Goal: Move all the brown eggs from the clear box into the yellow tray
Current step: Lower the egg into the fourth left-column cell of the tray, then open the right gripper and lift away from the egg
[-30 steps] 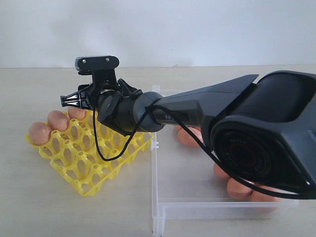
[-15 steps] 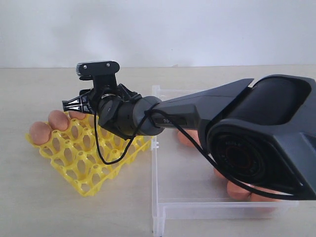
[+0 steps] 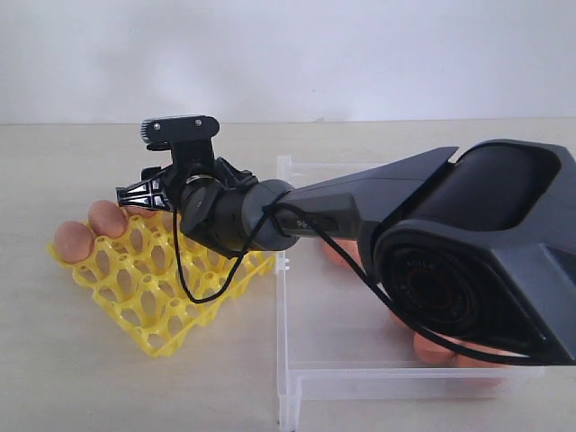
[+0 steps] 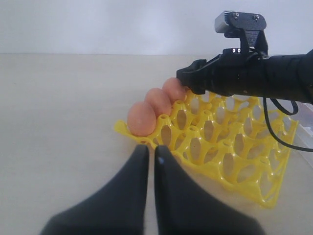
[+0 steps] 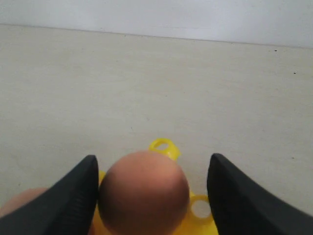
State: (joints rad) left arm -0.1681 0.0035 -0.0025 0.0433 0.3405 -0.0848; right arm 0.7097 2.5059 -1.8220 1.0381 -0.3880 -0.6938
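The yellow tray [image 3: 135,279] lies tilted, left of the clear box [image 3: 297,378]. Three brown eggs stand in a row along its far left edge [image 3: 72,241] [image 3: 106,219] [image 4: 173,89]. My right gripper [image 5: 152,157] reaches across from the box and is open around the third egg [image 5: 144,193], which rests in its cup; one finger [image 5: 80,196] touches it and the other stands clear. More brown eggs [image 3: 436,346] lie in the box, mostly hidden by the right arm. My left gripper [image 4: 150,149] is shut and empty well above the table.
The bulky right arm [image 3: 468,243] fills the right of the exterior view and spans the box. The box's left wall stands close to the tray's right edge [image 3: 270,261]. Bare table [image 4: 58,122] lies left of the tray.
My right gripper has shifted slightly down over the tray's far edge. The eggs in the tray have stayed put.
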